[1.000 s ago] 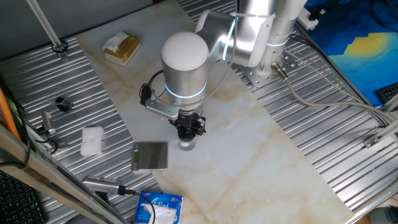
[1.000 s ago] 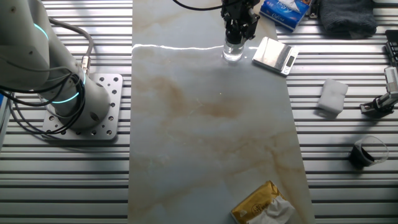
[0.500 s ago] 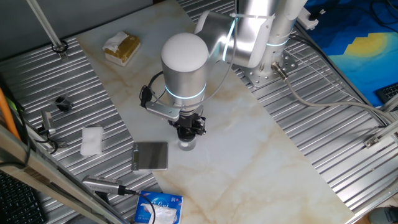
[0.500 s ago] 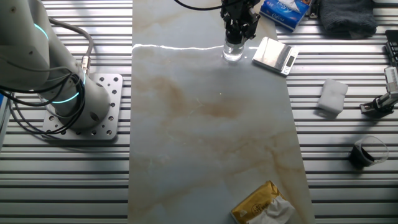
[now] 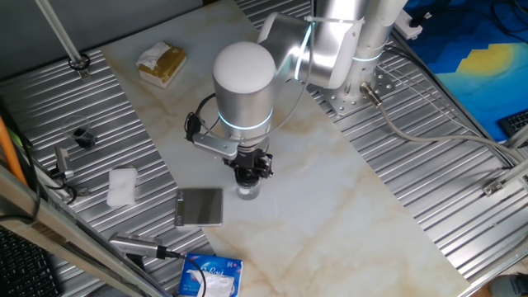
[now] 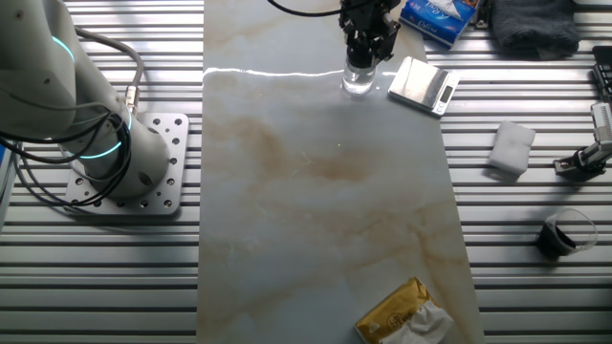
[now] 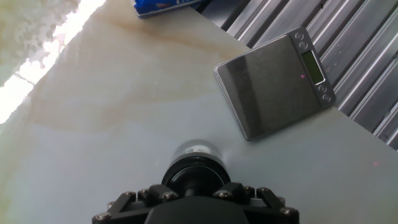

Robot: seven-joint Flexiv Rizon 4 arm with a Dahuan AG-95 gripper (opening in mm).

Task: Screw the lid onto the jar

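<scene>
Gripper (image 5: 250,172) stood directly over the jar (image 5: 248,191), pointing straight down, with its fingers clenched on the lid (image 7: 193,176); in the hand view the black round lid sat between the finger blocks, with the jar's clear glass (image 7: 194,149) showing just past it; the lid rested on top of the jar, though how far it was threaded on could not be told. The jar (image 6: 358,80) stood upright on the marble tabletop (image 6: 325,182), just beside the grey scale (image 5: 200,206) but not touching it; in the hand view the scale (image 7: 273,83) lay a little apart, its display and buttons along one edge. A blue packet (image 5: 211,275) lay near the scale at the table's end; a white folded cloth (image 5: 122,186) lay on the ribbed metal surface; a gold-wrapped item (image 5: 162,63) rested well apart at the far end of the marble.
</scene>
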